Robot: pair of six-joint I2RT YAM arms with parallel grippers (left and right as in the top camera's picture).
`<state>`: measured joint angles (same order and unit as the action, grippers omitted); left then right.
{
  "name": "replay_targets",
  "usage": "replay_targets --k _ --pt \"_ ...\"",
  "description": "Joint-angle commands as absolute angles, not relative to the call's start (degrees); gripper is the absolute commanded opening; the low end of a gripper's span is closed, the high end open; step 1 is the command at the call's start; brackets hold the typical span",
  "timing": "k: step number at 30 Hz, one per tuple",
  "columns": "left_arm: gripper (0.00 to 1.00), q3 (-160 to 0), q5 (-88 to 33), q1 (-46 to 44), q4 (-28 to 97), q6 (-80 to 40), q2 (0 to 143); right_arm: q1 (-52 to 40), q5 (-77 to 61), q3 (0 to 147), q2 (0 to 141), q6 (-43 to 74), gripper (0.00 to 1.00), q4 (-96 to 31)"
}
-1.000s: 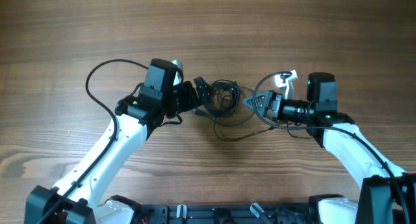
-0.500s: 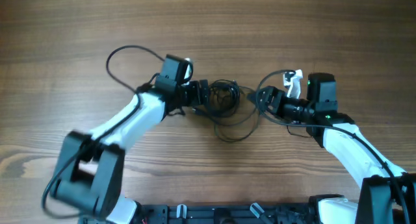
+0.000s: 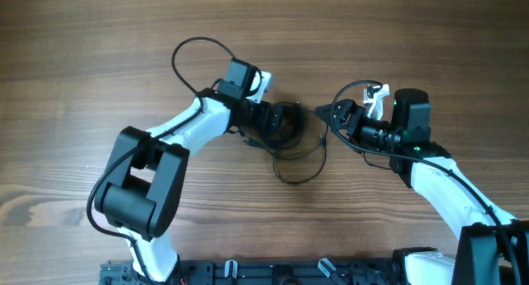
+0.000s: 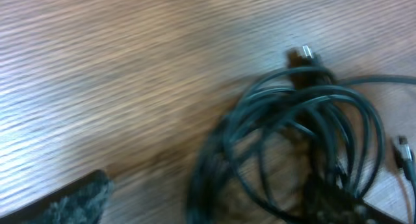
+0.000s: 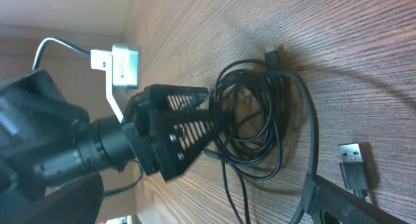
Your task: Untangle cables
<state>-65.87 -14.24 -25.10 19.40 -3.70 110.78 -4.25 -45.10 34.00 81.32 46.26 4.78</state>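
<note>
The cables [image 3: 287,126] are thin black cords in a tangled coil at the table's middle, with one loop [image 3: 299,168] trailing toward the front. My left gripper [image 3: 273,122] is open at the coil's left side, with cords lying between its fingers. In the left wrist view the coil [image 4: 299,139] fills the right half, with a silver-tipped plug [image 4: 300,53] at its top. My right gripper [image 3: 324,116] is open just right of the coil. Its wrist view shows the coil [image 5: 255,120], the left gripper [image 5: 185,130], a cord running to the lower finger [image 5: 351,204] and a USB plug [image 5: 354,167].
The wooden table [image 3: 99,54] extends around the coil on all sides. A thicker black arm cable [image 3: 194,49] arcs behind my left arm, and another [image 3: 351,91] arcs over my right wrist. The arm bases stand at the front edge.
My left arm has swung toward the back and right, and its gripper has pushed further into the coil. My right gripper has shifted slightly toward the back. The coil looks tighter.
</note>
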Motion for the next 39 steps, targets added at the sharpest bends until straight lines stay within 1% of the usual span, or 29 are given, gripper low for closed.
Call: replay_targets --k 1,3,4,5,7,9,12,13,14,15,16,20,25,26,30,33,35,37,39 --pt "1.0 -66.4 -12.8 -27.1 18.8 -2.2 112.4 -5.2 -43.7 34.2 81.2 46.7 1.0 4.9" --pt "0.93 -66.4 -12.8 -27.3 18.4 -2.2 112.4 -6.1 -42.5 34.2 81.2 46.7 1.0 4.9" --pt "0.85 -66.4 -12.8 -27.3 18.6 -2.2 112.5 -6.5 -41.7 34.2 81.2 46.6 1.0 5.0" --pt "0.79 -66.4 -12.0 -27.3 19.0 -2.2 113.1 -6.7 -41.5 34.2 81.2 46.6 1.0 5.0" --pt "0.73 -66.4 -9.0 -27.3 19.5 -2.2 114.6 -6.8 -41.5 34.2 81.2 46.7 1.0 4.9" --pt "0.63 -66.4 -7.4 -27.3 19.8 -2.2 116.6 -6.8 -41.5 34.2 81.2 46.6 1.0 4.9" --pt "0.55 -66.4 -7.4 -27.3 20.8 -2.2 118.9 -6.8 -41.5 34.2 81.2 46.6 1.0 5.0" --pt "0.45 -66.4 -7.4 -27.3 21.4 -2.2 119.2 -6.8 -41.6 34.2 81.2 46.6 1.0 5.0" --pt "0.3 -66.4 -7.4 -27.3 22.0 -2.2 119.2 -6.8 -41.6 34.2 81.2 46.7 1.0 5.0" --pt "0.12 -66.4 -7.4 -27.3 22.2 -2.2 119.2 -6.8 -41.6 34.2 81.2 46.7 1.0 5.0" --pt "0.04 -66.4 -7.4 -27.3 22.3 -2.2 119.2 -6.8 -41.6 34.2 81.2 46.6 1.0 5.0" --pt "0.04 -66.5 -7.4 -27.0 24.5 -2.4 117.3 -6.8 -43.1 34.2 81.2 46.5 0.99 4.9" --pt "0.04 -67.5 -7.4 -25.2 30.1 -5.0 104.6 -6.8 -44.1 34.2 81.2 44.8 1.0 4.9" --pt "0.04 -67.5 -7.4 -25.1 30.9 -5.0 101.1 -6.8 -45.6 34.2 81.2 42.7 0.99 4.9" --pt "0.04 -67.5 -7.4 -25.2 33.7 -4.9 88.9 -6.8 -53.0 34.2 81.2 31.3 0.93 4.9" --pt "0.04 -67.5 -7.4 -25.2 37.5 -4.7 83.2 -6.8 -55.1 34.2 81.2 29.7 0.93 5.8" --pt "0.04 -67.5 -7.4 -25.2 40.5 -4.8 81.4 -6.8 -60.5 34.2 81.2 28.4 0.93 9.1" --pt "0.04 -67.5 -7.4 -25.2 44.0 -5.0 80.0 -6.8 -67.0 34.2 81.2 28.9 0.93 16.0" --pt "0.04 -67.5 -7.4 -25.2 45.7 -6.8 79.0 -6.8 -68.3 34.2 81.2 32.8 0.93 22.9"
